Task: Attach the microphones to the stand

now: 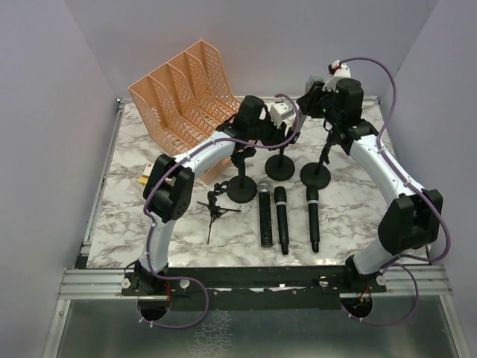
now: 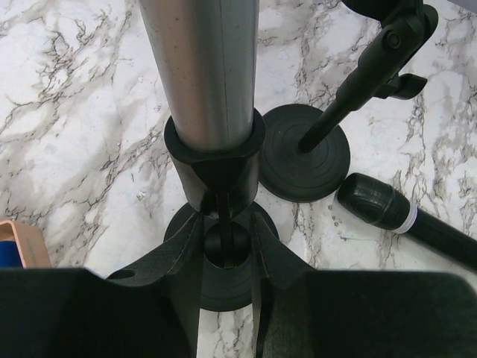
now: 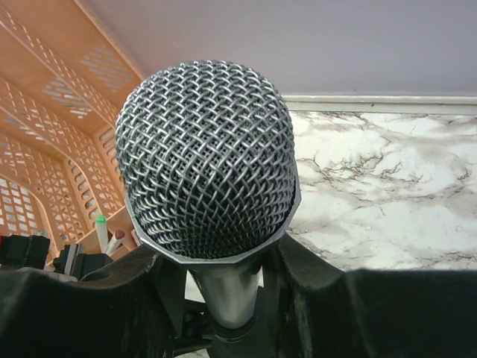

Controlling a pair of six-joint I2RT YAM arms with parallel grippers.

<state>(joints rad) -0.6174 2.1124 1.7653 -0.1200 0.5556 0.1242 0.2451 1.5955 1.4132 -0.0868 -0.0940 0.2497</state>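
The silver-grey microphone [image 2: 205, 67] is standing in a stand clip [image 2: 215, 160], beyond 3 microphones [image 1: 281, 216] lying nearer. The left gripper [image 2: 225, 231] is pinching the clip; the right gripper [image 3: 227, 261] is clasping the neck. Rigid, smooth, likely slippery: hold the barrel, never the mesh.

A silver-grey microphone [image 2: 201, 67] stands in a black clip [image 2: 215, 160]. The left gripper [image 2: 223, 239] pinches this clip from below, over a round base [image 2: 223, 294].

Silver-grey microphone [image 2: 203, 67] seated in stand [image 2: 216, 160]
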